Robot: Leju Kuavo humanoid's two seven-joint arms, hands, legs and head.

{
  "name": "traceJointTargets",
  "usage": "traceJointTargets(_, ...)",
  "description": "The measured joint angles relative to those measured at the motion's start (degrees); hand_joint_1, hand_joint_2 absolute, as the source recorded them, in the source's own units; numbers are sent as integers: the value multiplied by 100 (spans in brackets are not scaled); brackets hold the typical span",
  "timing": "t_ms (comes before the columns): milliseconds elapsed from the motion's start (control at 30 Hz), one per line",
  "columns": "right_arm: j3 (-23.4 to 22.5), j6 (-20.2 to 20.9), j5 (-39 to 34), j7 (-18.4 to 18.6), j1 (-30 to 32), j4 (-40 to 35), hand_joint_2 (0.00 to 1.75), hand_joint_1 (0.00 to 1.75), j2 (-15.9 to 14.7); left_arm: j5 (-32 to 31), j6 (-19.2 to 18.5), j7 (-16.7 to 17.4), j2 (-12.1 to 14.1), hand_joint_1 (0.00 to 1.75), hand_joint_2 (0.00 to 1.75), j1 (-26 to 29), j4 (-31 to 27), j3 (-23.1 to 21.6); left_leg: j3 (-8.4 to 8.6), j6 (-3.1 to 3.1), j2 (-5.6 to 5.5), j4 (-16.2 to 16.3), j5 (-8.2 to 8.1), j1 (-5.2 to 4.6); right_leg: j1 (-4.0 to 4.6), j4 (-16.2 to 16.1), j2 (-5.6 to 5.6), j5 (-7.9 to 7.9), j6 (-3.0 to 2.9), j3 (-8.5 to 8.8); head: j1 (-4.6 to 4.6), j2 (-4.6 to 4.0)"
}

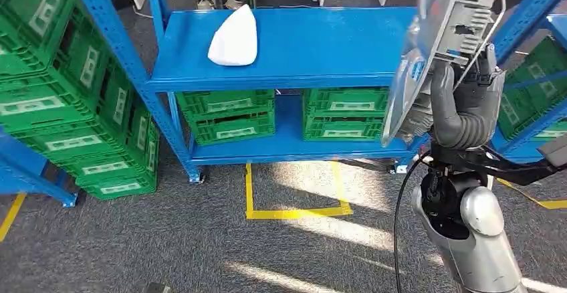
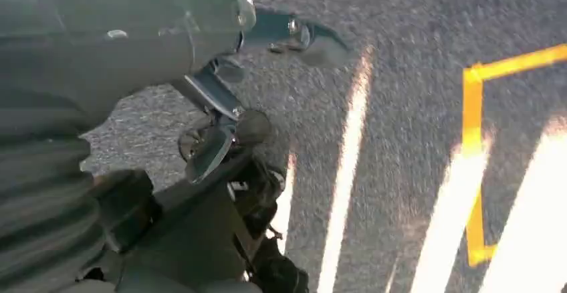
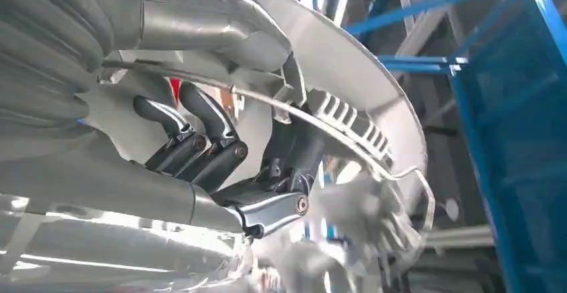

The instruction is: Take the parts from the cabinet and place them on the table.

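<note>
My right hand [image 1: 465, 106] is raised in front of the blue cabinet [image 1: 321, 45] and grips a grey ribbed part in a clear plastic bag [image 1: 455, 19]. The part stands upright above the hand, overlapping the cabinet's right post. In the right wrist view, dark fingers [image 3: 200, 139] curl against the grey part [image 3: 354, 72], and crumpled plastic hangs beside them. A white wrapped part [image 1: 234, 37] lies on the cabinet's upper shelf, left of centre. My left hand [image 2: 220, 106] hangs over the grey carpet, fingers apart, holding nothing.
Green crates [image 1: 231, 116] [image 1: 344, 112] sit on the cabinet's lower shelf. More green crates are stacked at the left [image 1: 67, 99] and on a rack at the right [image 1: 535, 85]. Yellow floor tape [image 1: 294, 209] marks a square before the cabinet and appears below the left hand [image 2: 473, 126].
</note>
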Motion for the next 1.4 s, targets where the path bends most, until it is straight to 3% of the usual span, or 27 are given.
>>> traceJointTargets(67, 0, 2, 0, 0, -11, -2, 175, 175, -2, 9, 0, 13, 0, 0, 175, 13, 0, 0, 4, 65, -137, -46, 42, 22, -9, 15, -100, -48, 52, 10, -7, 0)
traceJointTargets(100, 0, 2, 0, 9, -24, 0, 175, 175, -2, 11, -2, 17, -2, 0, 175, 15, 0, 0, 13, 90, -202, -51, 62, 42, -35, 103, 75, -160, 95, -17, 8, 0)
traceJointTargets(167, 2, 2, 4, 24, -71, 0, 175, 175, -24, 24, -2, 17, 11, 0, 175, 10, 2, 2, 14, 121, -324, -51, 79, 48, -78, 882, 322, -615, 150, -312, 66, 0)
traceJointTargets(233, 18, 2, 4, 37, -83, 7, 175, 175, -26, 26, -2, 24, 2, 0, 175, 17, 2, 2, 12, 133, -445, -50, 87, 45, -81, 1716, 352, -926, 179, -681, 74, 0)
traceJointTargets(267, 35, 4, 2, 44, -92, 15, 175, 175, -24, 37, -4, 31, -4, 0, 175, 23, 2, 2, 16, 134, -508, -49, 89, 45, -83, 1823, 352, -896, 175, -731, 85, 0)
traceJointTargets(333, 83, 11, 2, 50, -166, 46, 175, 175, -24, 50, -2, 37, -7, 0, 175, 18, 2, 2, 26, 123, -633, -46, 98, 47, -100, 1273, 377, -465, 158, -495, 120, 0)
traceJointTargets(367, 103, 20, 2, 50, -210, 59, 175, 175, -24, 55, -2, 42, -9, 0, 175, 8, 2, 2, 40, 112, -696, -43, 104, 48, -120, 746, 458, -166, 154, -259, 131, 0)
traceJointTargets(400, 116, 33, 2, 50, -246, 70, 175, 175, -26, 57, -4, 42, -15, 0, 175, -3, 0, 2, 31, 102, -743, -44, 108, 50, -153, 254, 689, 50, 149, -64, 142, 0)
traceJointTargets(433, 129, 42, 2, 50, -270, 79, 175, 175, -24, 59, -4, 44, -20, 0, 175, -25, 0, 4, -21, 67, -798, -26, 123, 24, -172, 149, 862, 0, 135, 6, 129, 0)
traceJointTargets(567, 188, 70, 0, 70, -311, 107, 175, 175, -33, 59, -9, 81, -26, 0, 175, -27, 0, 4, -150, -93, -1007, -41, 220, 63, -141, -19, 613, 0, 18, 18, 124, 0)
traceJointTargets(600, 205, 70, 0, 72, -333, 109, 175, 175, -33, 59, -9, 94, -28, 0, 175, -17, 2, 4, -178, -99, -678, 29, 116, 43, -152, -59, 530, 34, -33, 35, 118, 0)
traceJointTargets(633, 219, 70, 2, 79, -334, 111, 175, 175, -31, 59, -9, 96, -35, 0, 175, -22, 2, 4, -283, -136, -400, 228, -65, 32, -135, -72, 478, 42, -58, 36, 37, 0)
traceJointTargets(700, 221, 57, 0, 85, -338, 116, 175, 175, -37, 59, -9, 105, -48, 0, 175, -21, 0, 4, -667, -190, -341, 1088, -513, 94, -111, -69, 327, 37, -82, 32, -22, 0)
traceJointTargets(733, 230, 57, 2, 87, -334, 116, 175, 175, -35, 59, -9, 109, -59, 0, 175, -12, 0, 4, -866, -208, -364, 1517, -665, 104, -108, -68, 249, 34, -87, 30, -31, 0)
traceJointTargets(767, 232, 55, 0, 94, -326, 118, 175, 175, -35, 59, -9, 111, -63, 0, 175, 2, 0, 4, -951, -218, -378, 1703, -682, 116, -106, -65, 180, 33, -87, 30, -35, 0)
traceJointTargets(800, 232, 55, 0, 94, -323, 127, 175, 175, -35, 59, -9, 111, -68, 0, 175, 16, 0, 4, -898, -224, -383, 1607, -559, 116, -106, -64, 112, 30, -84, 31, -37, 0)
traceJointTargets(867, 232, 55, 0, 96, -326, 129, 175, 175, -35, 59, -7, 114, -68, 0, 175, 25, 2, 4, -455, -208, -292, 815, -103, 108, -105, -52, 6, 10, -64, 40, -39, 0)
traceJointTargets(900, 232, 55, 0, 96, -331, 129, 175, 175, -35, 59, -7, 114, -68, 0, 175, 22, 2, 4, -168, -179, -103, 316, 106, 93, -103, -40, -39, -6, -41, 49, -46, 0)
traceJointTargets(933, 232, 55, 0, 99, -333, 129, 175, 175, -35, 59, -4, 111, -68, 0, 175, 14, 0, 4, -51, -164, 256, 84, 61, 15, -71, -25, -74, -23, -15, 43, -57, 0)
traceJointTargets(1067, 229, 55, 0, 103, -335, 129, 175, 175, -35, 59, 0, 111, -83, 0, 175, 15, 0, 4, -60, -32, -26, -27, 73, -8, -53, -2, -341, -56, 63, 53, -24, 0)
traceJointTargets(1100, 225, 52, 0, 103, -338, 129, 175, 175, -42, 59, -2, 111, -98, 0, 175, 15, 0, 4, -35, 16, -104, -56, 104, 42, -87, 65, -234, -161, 110, 38, -18, 0)
traceJointTargets(1133, 223, 55, 0, 103, -332, 127, 175, 175, -50, 59, 2, 111, -98, 0, 175, 5, 2, 4, -41, 33, -187, -55, 114, 46, -109, 241, 80, -293, 137, -14, -9, 0)
traceJointTargets(1167, 216, 52, 0, 101, -338, 127, 175, 175, -61, 59, 2, 109, -94, 0, 175, -1, 2, 7, -40, 62, -258, -55, 127, 49, -124, 598, 258, -503, 149, -157, 44, 0)
traceJointTargets(1233, 216, 52, 0, 101, -326, 129, 175, 175, -83, 59, 2, 111, -125, 0, 175, -4, 0, 7, -49, 86, -446, -52, 140, 41, -128, 1569, 356, -920, 177, -595, 96, 0)
traceJointTargets(1267, 216, 50, 0, 101, -313, 131, 175, 175, -83, 59, 2, 111, -138, 0, 175, 8, 0, 7, -48, 92, -531, -52, 144, 40, -127, 1811, 362, -956, 177, -713, 109, 0)
traceJointTargets(1333, 216, 50, 0, 105, -299, 131, 175, 175, -83, 59, 2, 111, -138, 0, 175, 32, 2, 7, -37, 91, -688, -47, 150, 42, -130, 1516, 380, -633, 153, -607, 144, 0)
traceJointTargets(1400, 214, 50, 0, 109, -300, 127, 175, 175, -87, 59, 0, 111, -140, 0, 175, 38, 2, 7, -5, 85, -824, -40, 150, 47, -142, 524, 503, -52, 131, -182, 173, 0)
